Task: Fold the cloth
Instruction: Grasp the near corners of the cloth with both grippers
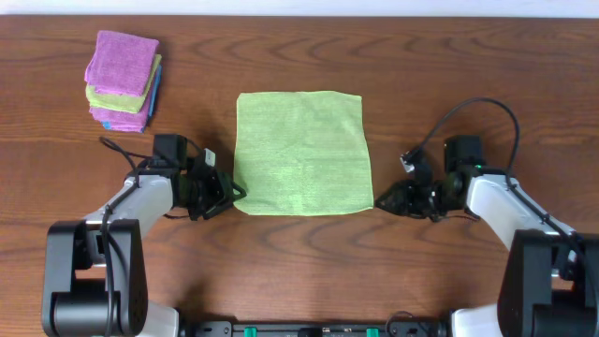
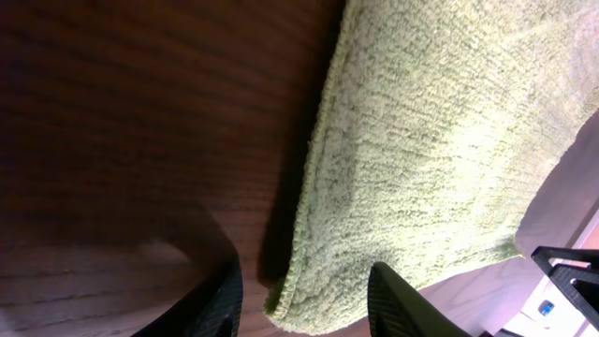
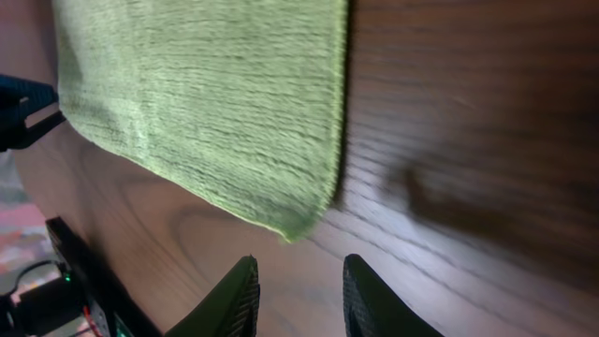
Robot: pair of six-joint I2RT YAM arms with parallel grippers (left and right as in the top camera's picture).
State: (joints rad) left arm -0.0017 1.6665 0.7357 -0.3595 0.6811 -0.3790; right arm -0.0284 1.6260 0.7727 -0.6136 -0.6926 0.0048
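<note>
The cloth (image 1: 301, 153), a lime-green square towel, lies flat in the middle of the wooden table. My left gripper (image 1: 232, 192) is at its near-left corner. In the left wrist view that corner of the cloth (image 2: 309, 300) sits between the two dark fingers (image 2: 220, 300), with a gap still showing on the left side, so the left gripper (image 2: 304, 304) is open. My right gripper (image 1: 382, 199) is at the near-right corner. In the right wrist view the cloth (image 3: 206, 103) ends just ahead of the fingertips (image 3: 239, 290), and the right gripper (image 3: 298, 285) is open with only bare wood between its fingers.
A stack of folded cloths (image 1: 124, 80), purple on top with green and blue beneath, sits at the far left of the table (image 1: 449, 65). A black rail (image 1: 309, 329) runs along the near edge between the two arm bases.
</note>
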